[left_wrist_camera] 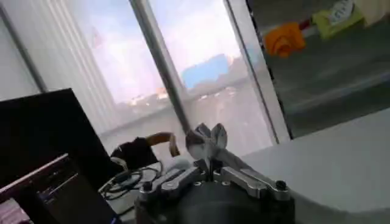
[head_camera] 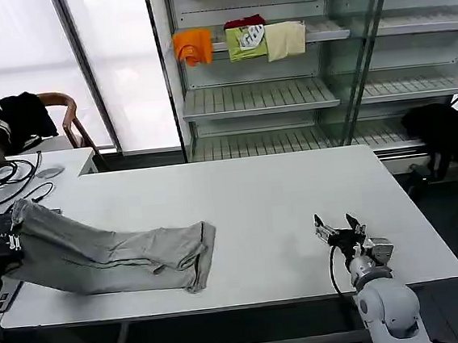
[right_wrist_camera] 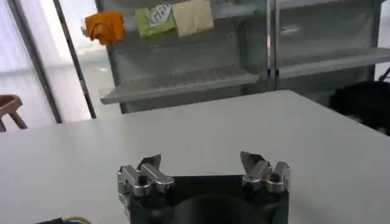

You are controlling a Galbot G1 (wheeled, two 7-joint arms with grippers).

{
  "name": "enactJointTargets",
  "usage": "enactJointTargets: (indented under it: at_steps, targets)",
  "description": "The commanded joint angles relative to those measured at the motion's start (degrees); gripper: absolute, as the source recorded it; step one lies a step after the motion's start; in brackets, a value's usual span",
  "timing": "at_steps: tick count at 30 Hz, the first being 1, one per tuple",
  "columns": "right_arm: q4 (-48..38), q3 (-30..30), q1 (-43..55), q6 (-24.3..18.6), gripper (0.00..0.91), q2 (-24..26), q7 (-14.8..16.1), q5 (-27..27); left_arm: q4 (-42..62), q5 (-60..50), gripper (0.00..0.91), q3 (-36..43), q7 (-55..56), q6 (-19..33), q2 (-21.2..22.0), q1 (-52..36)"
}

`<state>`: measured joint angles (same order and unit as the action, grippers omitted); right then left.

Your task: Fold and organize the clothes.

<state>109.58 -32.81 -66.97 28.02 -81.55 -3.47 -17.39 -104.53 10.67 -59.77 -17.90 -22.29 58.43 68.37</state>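
A light grey pair of trousers (head_camera: 115,254) lies stretched along the front left of the white table (head_camera: 280,191). Its left end is lifted off the table edge, where my left gripper (head_camera: 7,240) holds it. In the left wrist view that gripper (left_wrist_camera: 207,139) is shut, its fingertips pinched together on a fold of the grey cloth (left_wrist_camera: 244,167) that trails away from them. My right gripper (head_camera: 340,230) rests low over the table's front right, apart from the trousers. It stands open with nothing between its fingers (right_wrist_camera: 201,161).
Behind the table stands a glass-fronted shelf unit (head_camera: 262,95) holding orange (head_camera: 192,45), green (head_camera: 246,40) and cream (head_camera: 285,39) garments. A side table with cables (head_camera: 10,172) and a chair with a black garment (head_camera: 17,119) are at the left. Another black garment (head_camera: 440,131) hangs at the right.
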Motion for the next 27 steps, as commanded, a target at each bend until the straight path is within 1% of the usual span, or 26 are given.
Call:
enactJointTargets:
  at_steps: [1, 2, 4, 10, 16, 17, 21, 27]
  targets:
    - [-3.0, 0.1, 0.1, -1.1, 0.907, -0.1, 0.4, 1.0, -16.2, 8.3, 0.010, 6.5, -0.3, -10.8, 7.0, 0.2]
    - [-2.9, 0.0, -0.1, -1.1, 0.907, 0.0, 0.4, 1.0, -17.6, 6.9, 0.010, 10.7, 0.1, -10.8, 9.8, 0.2]
    - [-2.7, -0.2, -0.5, -1.2, 0.907, 0.2, 0.4, 1.2, -18.8, 3.3, 0.010, 15.3, 0.5, -10.8, 12.9, 0.0]
    - [-2.5, -0.6, -1.6, -2.6, 0.907, 0.8, 0.4, 1.7, -19.7, -4.6, 0.010, 25.7, 2.0, -10.9, 16.8, 0.3]
    - [-2.6, -0.6, -2.1, -3.1, 0.907, 1.1, 0.5, 1.9, -18.8, -9.0, 0.020, 30.0, 2.1, -10.9, 18.7, 0.8]
    - [-2.7, -0.6, -2.1, -3.2, 0.907, 1.1, 0.5, 2.0, -18.5, -9.5, 0.010, 30.4, 2.1, -10.9, 18.9, 0.8]
    - [-3.1, -0.4, -2.1, -3.4, 0.907, 1.0, 0.2, 3.2, -16.3, -11.4, 0.020, 32.1, 2.4, -10.9, 20.0, 1.0]
    - [-3.4, -0.4, -2.1, -3.5, 0.907, 0.9, 0.2, 3.1, -14.5, -12.4, 0.020, 33.3, 2.6, -10.9, 21.2, 1.2]
